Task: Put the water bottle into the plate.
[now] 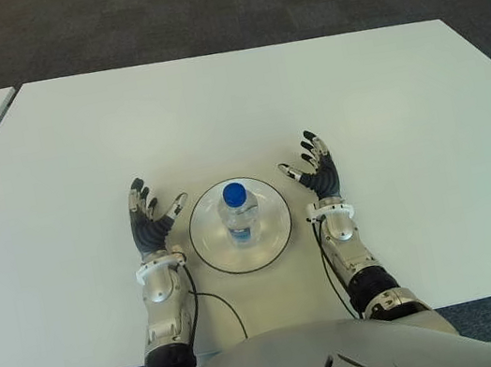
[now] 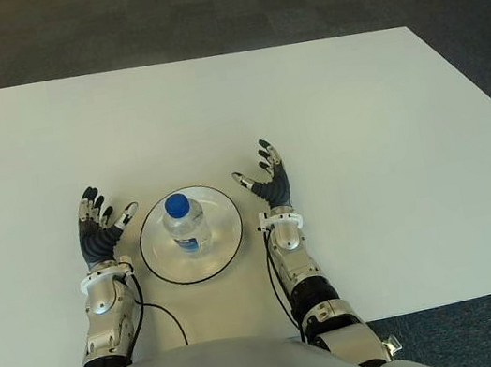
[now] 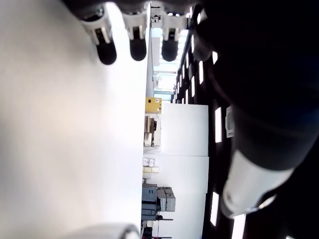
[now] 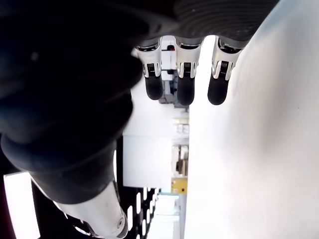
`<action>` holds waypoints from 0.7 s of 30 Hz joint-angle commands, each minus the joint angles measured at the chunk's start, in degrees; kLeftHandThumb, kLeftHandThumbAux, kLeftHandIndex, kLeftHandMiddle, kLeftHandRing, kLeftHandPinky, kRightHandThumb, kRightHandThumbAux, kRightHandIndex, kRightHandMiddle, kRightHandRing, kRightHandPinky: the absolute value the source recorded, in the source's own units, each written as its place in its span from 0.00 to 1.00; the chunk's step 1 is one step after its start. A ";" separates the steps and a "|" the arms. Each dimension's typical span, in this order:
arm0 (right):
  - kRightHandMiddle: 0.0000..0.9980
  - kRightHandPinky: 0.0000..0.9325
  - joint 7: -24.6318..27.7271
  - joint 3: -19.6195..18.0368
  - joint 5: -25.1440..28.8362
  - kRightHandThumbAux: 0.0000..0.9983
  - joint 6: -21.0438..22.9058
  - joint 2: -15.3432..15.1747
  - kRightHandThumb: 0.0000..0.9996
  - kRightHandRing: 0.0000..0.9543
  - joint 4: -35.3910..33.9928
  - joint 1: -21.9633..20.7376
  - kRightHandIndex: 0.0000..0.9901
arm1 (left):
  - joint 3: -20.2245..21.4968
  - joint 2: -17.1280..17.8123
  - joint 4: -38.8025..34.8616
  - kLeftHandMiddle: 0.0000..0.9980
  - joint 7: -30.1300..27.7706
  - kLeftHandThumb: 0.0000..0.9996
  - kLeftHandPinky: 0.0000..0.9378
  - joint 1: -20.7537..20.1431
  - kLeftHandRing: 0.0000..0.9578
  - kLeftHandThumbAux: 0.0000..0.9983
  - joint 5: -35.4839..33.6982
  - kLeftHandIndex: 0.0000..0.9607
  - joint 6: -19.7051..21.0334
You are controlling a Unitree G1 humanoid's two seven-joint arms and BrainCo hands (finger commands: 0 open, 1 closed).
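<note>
The water bottle (image 1: 238, 210) stands upright in the plate (image 1: 273, 233) between the left hand (image 1: 149, 221) and right hand (image 1: 316, 169), both spread and empty, so a careless sideways sweep of either could topple it.

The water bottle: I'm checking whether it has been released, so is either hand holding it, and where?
Nothing is held. The water bottle stands in the plate; the left hand and right hand flank it, fingers spread.
</note>
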 commanded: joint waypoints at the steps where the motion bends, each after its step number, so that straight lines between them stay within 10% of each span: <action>1: 0.10 0.17 0.14 0.74 0.22 0.90 3.34 3.79 0.27 0.11 1.08 3.22 0.13 | -0.38 -2.29 -0.19 0.06 -0.74 0.00 0.09 2.03 0.04 0.86 -1.84 0.09 3.80; 21: 0.08 0.15 0.95 1.00 0.61 0.89 4.23 3.58 0.26 0.09 0.07 3.50 0.11 | -0.82 -2.17 -2.67 0.05 -1.36 0.07 0.10 2.23 0.03 0.84 -4.95 0.07 7.49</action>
